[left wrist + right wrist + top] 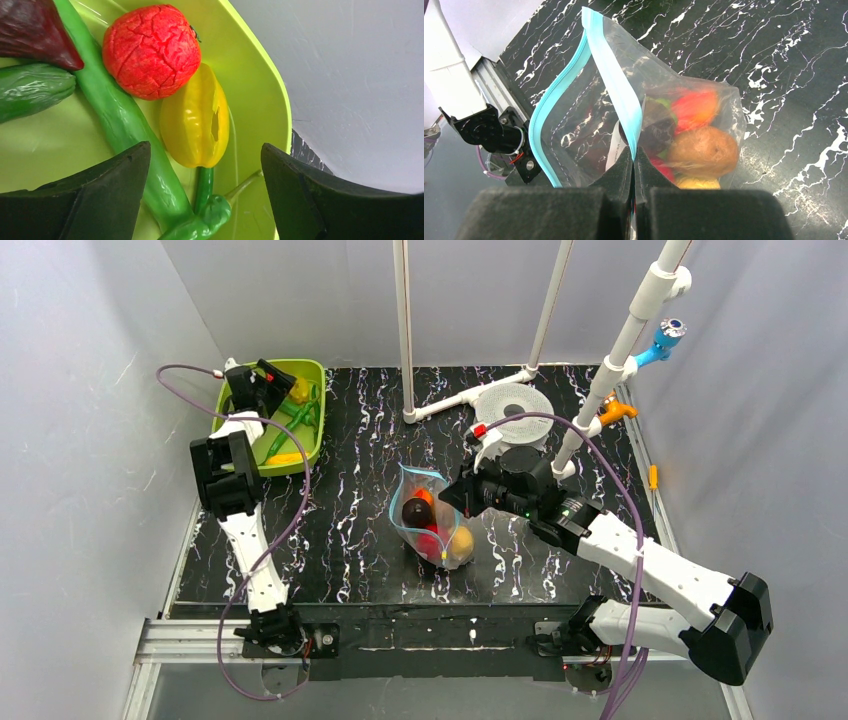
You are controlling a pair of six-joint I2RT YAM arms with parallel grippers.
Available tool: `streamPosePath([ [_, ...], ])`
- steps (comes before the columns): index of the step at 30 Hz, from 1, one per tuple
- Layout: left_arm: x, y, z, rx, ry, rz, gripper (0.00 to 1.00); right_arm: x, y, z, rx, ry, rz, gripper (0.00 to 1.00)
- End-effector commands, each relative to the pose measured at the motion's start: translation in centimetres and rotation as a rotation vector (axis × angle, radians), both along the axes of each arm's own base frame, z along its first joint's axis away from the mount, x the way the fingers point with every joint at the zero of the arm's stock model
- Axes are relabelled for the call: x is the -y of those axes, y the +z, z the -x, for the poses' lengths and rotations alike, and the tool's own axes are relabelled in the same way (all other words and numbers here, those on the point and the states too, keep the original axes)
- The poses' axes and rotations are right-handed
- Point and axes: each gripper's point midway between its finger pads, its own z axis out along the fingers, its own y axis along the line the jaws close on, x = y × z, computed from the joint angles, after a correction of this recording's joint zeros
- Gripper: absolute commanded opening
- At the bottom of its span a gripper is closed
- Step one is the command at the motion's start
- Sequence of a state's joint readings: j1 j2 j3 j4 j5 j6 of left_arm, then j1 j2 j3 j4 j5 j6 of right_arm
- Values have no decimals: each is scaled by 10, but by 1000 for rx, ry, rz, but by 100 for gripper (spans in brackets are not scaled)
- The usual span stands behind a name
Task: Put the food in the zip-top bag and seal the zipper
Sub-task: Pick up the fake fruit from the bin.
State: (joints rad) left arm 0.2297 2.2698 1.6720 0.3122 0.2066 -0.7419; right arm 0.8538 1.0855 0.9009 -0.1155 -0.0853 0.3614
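Observation:
The clear zip-top bag lies mid-table with its mouth open, holding a dark fruit, red pieces and a brown potato. Its light-blue zipper shows in the right wrist view. My right gripper is shut on one side of the zipper strip and holds that edge up; it also shows in the top view. My left gripper is open over the lime-green tray, above a yellow pepper, a red cracked ball and green chillies.
The tray also holds a dark red piece and a green cucumber. White pipe posts and a white tape roll stand at the back. Grey walls close in left and right.

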Motion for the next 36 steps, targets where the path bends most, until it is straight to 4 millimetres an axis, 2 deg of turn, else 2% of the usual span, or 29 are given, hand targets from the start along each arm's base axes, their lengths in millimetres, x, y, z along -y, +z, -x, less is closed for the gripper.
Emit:
streamPosePath([
  [1, 4, 3, -20, 64, 28, -22, 78, 0, 10, -2, 13, 5, -19, 1],
  [7, 20, -16, -31, 38, 0, -103, 71, 2, 8, -5, 2, -2, -15, 1],
  [14, 22, -32, -30, -19, 37, -198, 62, 3, 7, -8, -5, -9, -13, 1],
  [18, 12, -42, -26, -105, 111, -271, 65, 4, 5, -9, -10, -12, -12, 1],
  [21, 14, -46, -27, -151, 113, -328, 66, 5, 5, -10, -11, -15, -12, 1],
  [24, 17, -47, -33, -169, 107, -364, 63, 6, 4, -11, -15, -16, -12, 1],
  [26, 16, -50, -32, -180, 123, -366, 56, 6, 4, -12, -14, -20, -11, 1],
  [30, 16, -51, -34, -165, 128, -353, 48, 8, 2, -14, -18, -27, -9, 1],
  [36, 15, -28, -29, -130, 132, -375, 38, 8, 2, -16, -17, -27, -12, 1],
])
